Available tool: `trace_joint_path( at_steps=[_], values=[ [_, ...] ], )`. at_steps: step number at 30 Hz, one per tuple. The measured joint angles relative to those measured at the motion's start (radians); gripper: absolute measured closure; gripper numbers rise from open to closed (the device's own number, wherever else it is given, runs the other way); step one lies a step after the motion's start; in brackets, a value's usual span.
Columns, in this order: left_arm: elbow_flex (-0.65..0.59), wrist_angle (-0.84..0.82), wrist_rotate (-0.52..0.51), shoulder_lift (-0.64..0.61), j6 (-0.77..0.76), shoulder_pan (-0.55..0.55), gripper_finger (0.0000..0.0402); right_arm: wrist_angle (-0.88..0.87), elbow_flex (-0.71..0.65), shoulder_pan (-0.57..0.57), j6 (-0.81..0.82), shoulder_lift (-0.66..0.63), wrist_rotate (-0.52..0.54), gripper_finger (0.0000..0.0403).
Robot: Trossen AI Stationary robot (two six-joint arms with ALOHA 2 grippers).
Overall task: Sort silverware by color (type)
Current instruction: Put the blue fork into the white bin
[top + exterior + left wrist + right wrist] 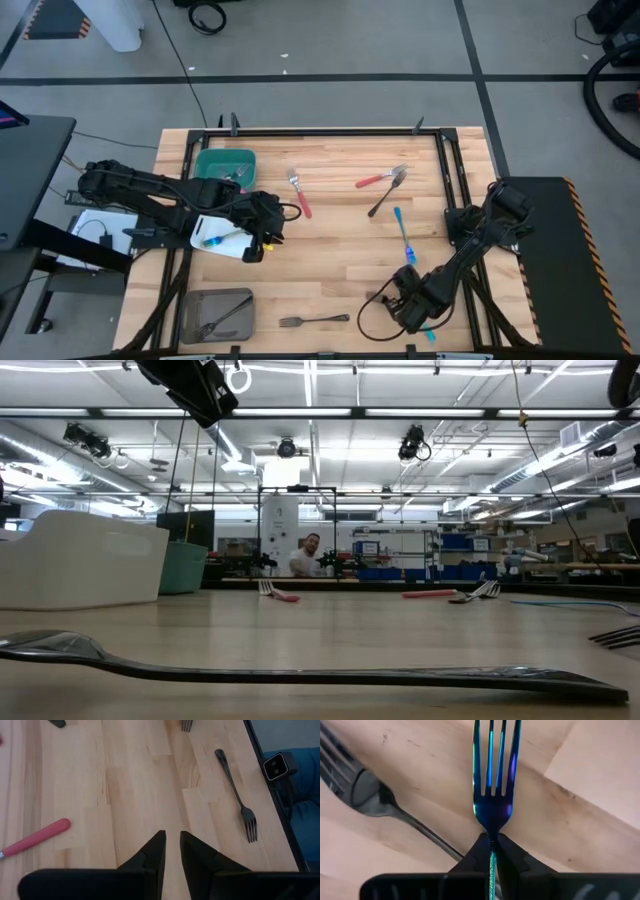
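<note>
The left hand [268, 232] hovers empty over the tabletop [330, 260] beside the white bin [222, 238], its fingers slightly parted. Toward the front right, the right hand [408, 310] is clenched on the neck of a blue fork [493, 780] (thin, stiff, light metal, probably slippery), the narrowest and likely surest place to grip.

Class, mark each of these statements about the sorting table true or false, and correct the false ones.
1. The right gripper is shut on a blue fork. True.
2. The green bin is empty. False: it holds silverware.
3. The left gripper holds a red fork. False: it holds nothing, its fingers slightly apart.
4. A dark grey fork lies on the table near the grey bin. True.
</note>
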Motion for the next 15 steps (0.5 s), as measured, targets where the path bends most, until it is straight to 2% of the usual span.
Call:
trace_joint_path(
  at_steps=[15],
  values=[
    [0.000, 0.003, -0.013, 0.000, -0.039, 0.000, 0.0335, -0.298, 0.168, -0.074, -0.227, 0.003, 0.120, 0.0387]
  ],
)
